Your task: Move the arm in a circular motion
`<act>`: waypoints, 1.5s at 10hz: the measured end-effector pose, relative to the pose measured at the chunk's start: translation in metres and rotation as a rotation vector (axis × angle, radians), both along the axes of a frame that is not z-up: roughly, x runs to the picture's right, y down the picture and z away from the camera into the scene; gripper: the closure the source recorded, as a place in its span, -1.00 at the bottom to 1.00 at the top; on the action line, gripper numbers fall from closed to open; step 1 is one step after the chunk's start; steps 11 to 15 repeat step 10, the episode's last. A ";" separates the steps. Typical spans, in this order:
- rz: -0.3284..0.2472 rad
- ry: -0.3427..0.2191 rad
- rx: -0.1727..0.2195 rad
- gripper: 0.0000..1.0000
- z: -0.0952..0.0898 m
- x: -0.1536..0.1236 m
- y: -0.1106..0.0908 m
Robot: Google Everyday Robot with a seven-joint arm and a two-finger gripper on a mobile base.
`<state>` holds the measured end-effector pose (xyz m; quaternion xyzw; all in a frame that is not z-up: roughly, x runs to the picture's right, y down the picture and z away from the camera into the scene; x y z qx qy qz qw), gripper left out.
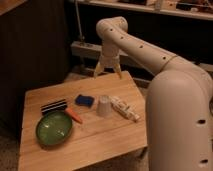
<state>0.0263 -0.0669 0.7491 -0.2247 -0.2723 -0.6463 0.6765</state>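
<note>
Wooden and pale, one small square table (107, 137) stands before dark shelving and carries one round green bowl (54, 128), one orange carrot-like stick (74, 116), one black-and-white striped block (54, 106), one blue sponge-like pad (84, 100), one upturned white cup (103, 106) and one white printed packet (125, 108), all lying below and nearer than the claw. One thick cream-white jointed arm (150, 60) with dark holes reaches from the lower right up and over to the table's far edge, where its pale two-fingered gripper (108, 73) hangs pointing down. Its fingers are spread wide apart, released, holding nothing and touching nothing.
</note>
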 end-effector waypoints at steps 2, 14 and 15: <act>0.024 0.026 -0.003 -0.60 -0.006 0.016 0.009; 0.226 0.234 -0.027 -0.60 -0.069 0.147 0.085; 0.226 0.234 -0.027 -0.60 -0.069 0.147 0.085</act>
